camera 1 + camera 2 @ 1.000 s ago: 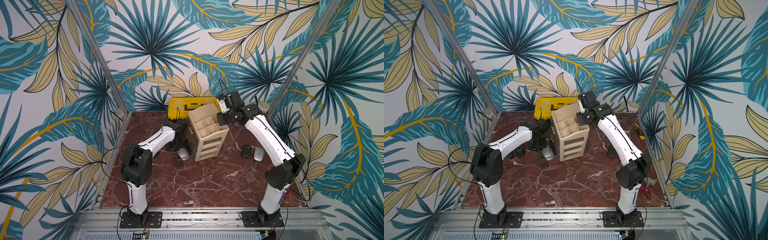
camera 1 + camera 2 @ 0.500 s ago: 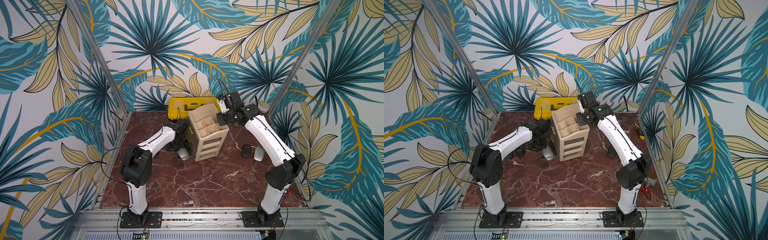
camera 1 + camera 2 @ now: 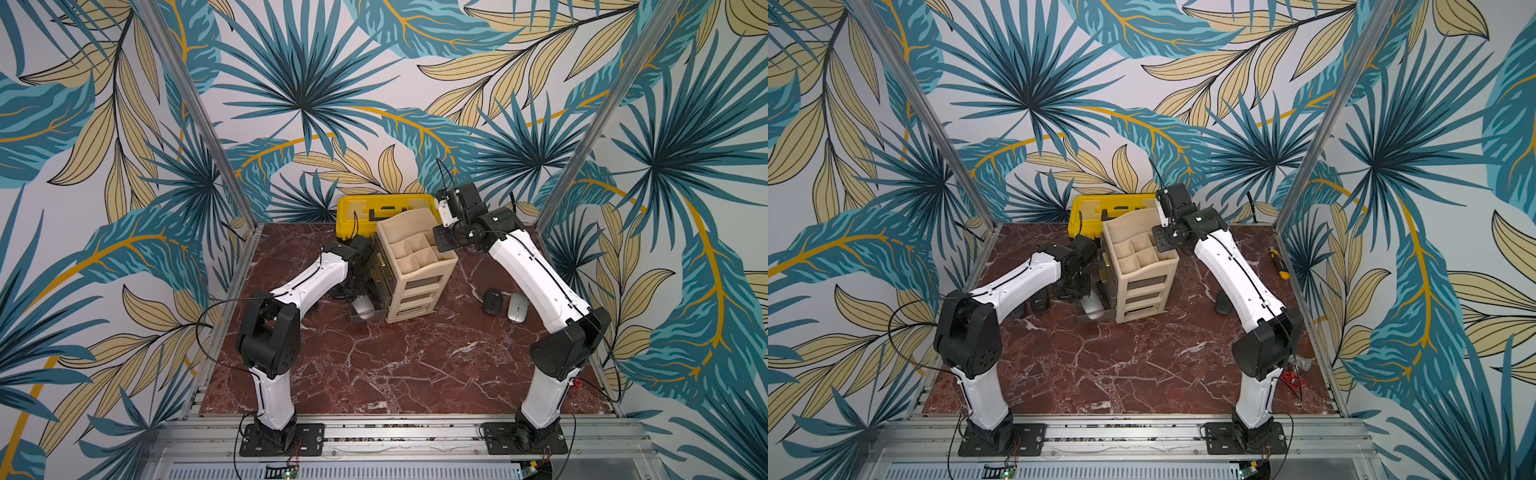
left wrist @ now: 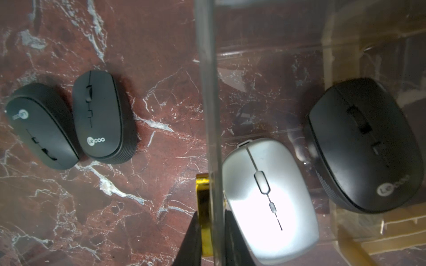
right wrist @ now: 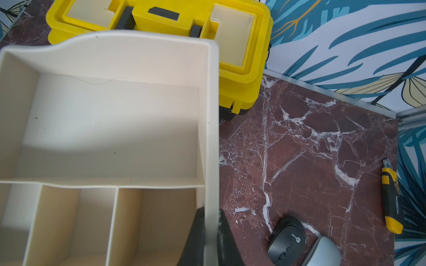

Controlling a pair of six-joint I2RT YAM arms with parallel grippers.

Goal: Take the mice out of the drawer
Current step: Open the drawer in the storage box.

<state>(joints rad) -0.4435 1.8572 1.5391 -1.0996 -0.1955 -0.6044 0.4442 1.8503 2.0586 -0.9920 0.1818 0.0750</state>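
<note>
Mice (image 4: 269, 200) in the clear drawer (image 4: 208, 92) number two: a silver-grey one lies just beside my left tool (image 4: 212, 239), and a matte black mouse (image 4: 366, 147) marked "Lecoo" lies farther in. That tool pinches the drawer's front wall at its gold handle (image 4: 204, 207). Two more black Lecoo mice (image 4: 103, 117) lie on the desk (image 4: 161, 69) outside it. My right tool (image 5: 211, 239) pinches the cream organizer (image 5: 110, 110) by its wall.

Marble table (image 3: 374, 374): beige organizer (image 3: 415, 286) between both jaws, yellow toolbox (image 3: 361, 212) beyond them; two black mice (image 4: 103, 117) by left jaws; black mouse (image 5: 288, 244), silver mouse (image 5: 322, 253), utility knife (image 5: 391, 195) by right jaws
</note>
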